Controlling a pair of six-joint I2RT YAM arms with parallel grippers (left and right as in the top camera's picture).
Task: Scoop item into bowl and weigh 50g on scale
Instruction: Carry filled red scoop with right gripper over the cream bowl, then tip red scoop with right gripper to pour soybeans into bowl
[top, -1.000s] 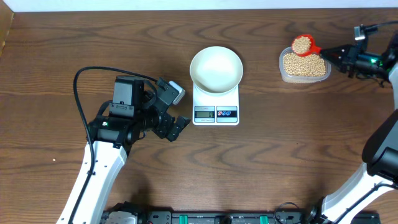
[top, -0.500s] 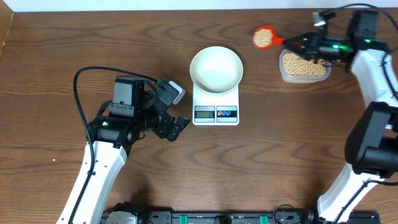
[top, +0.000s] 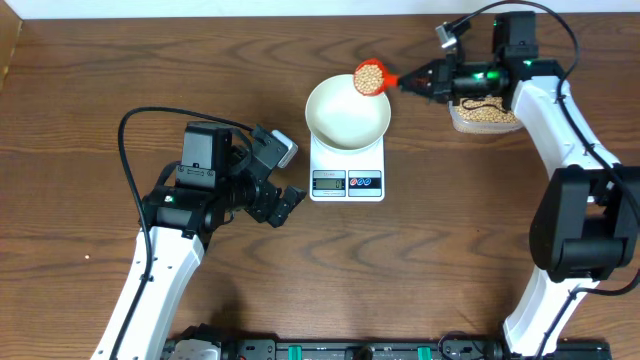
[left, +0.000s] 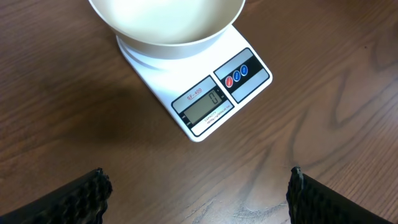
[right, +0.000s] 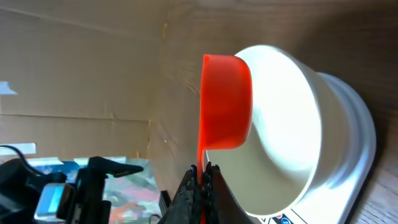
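My right gripper (top: 418, 79) is clamped tight on the thin handle of the red scoop (top: 371, 78), with both fingers pinched together around it in the right wrist view. That arm reaches in from the right along the far side of the table (top: 450, 250). Its wrist points left and its forearm passes above the clear tub (top: 487, 118). The scoop's cup hangs over the far right rim of the bowl (top: 330, 125), open side up, and it is heaped with the tan beans (top: 370, 75). From my right wrist the scoop (right: 227, 102) stands just in front of the white bowl (right: 292, 124). The bowl's inside shows plain white, and it sits on the scale (top: 347, 180). The scale's grey window and three round buttons face the near edge. More beans (top: 492, 113) fill the tub, which stands well to the right of the scale.

My left gripper (top: 288, 176) hovers well above the table just left of the scale, elbow bent and wrist aimed toward it. Its jaws are spread wide with nothing between them. Its dark fingers (left: 81, 196) frame the scale (left: 214, 93) from the bottom corners of the left wrist view.
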